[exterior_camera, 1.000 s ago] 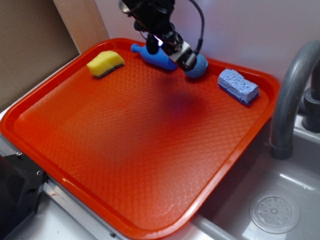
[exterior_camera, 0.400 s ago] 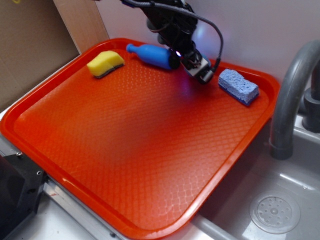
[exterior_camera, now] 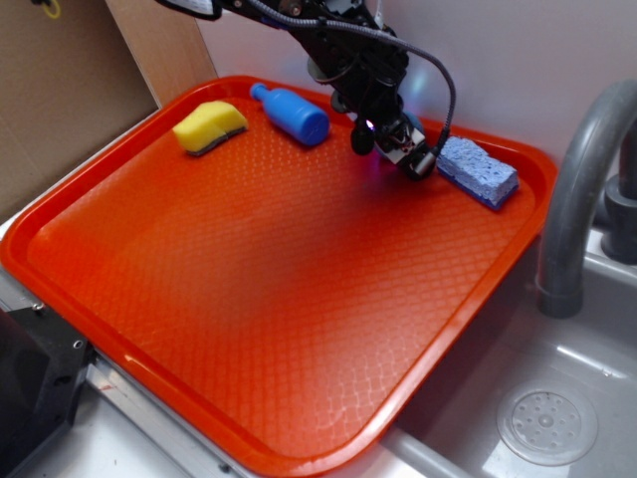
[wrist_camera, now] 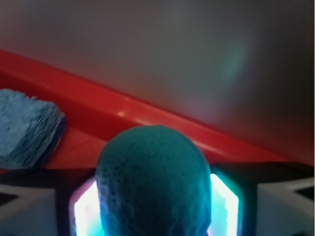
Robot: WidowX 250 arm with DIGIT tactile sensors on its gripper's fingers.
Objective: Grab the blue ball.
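In the wrist view the blue ball (wrist_camera: 152, 167), dusty blue with a rough surface, fills the space between my two lit fingers. It looks pinched tall and narrow and sticks out past the fingertips. My gripper (wrist_camera: 155, 196) is shut on it and faces the tray's back rim (wrist_camera: 147, 113) and the wall. In the exterior view my gripper (exterior_camera: 410, 159) sits low at the back of the red tray (exterior_camera: 279, 279), just left of the light-blue sponge. There the gripper body hides the ball.
A light-blue sponge (exterior_camera: 478, 171) (wrist_camera: 27, 128) lies right beside the gripper. A smooth blue bottle (exterior_camera: 291, 112) lies at the back and a yellow sponge (exterior_camera: 209, 127) at the back left. A grey faucet (exterior_camera: 577, 199) and sink (exterior_camera: 547, 423) stand to the right.
The gripper has moved right and down toward the light-blue sponge. The ball, plainly visible at its tip a second ago, is now hidden behind it. The bottle now shows in full.
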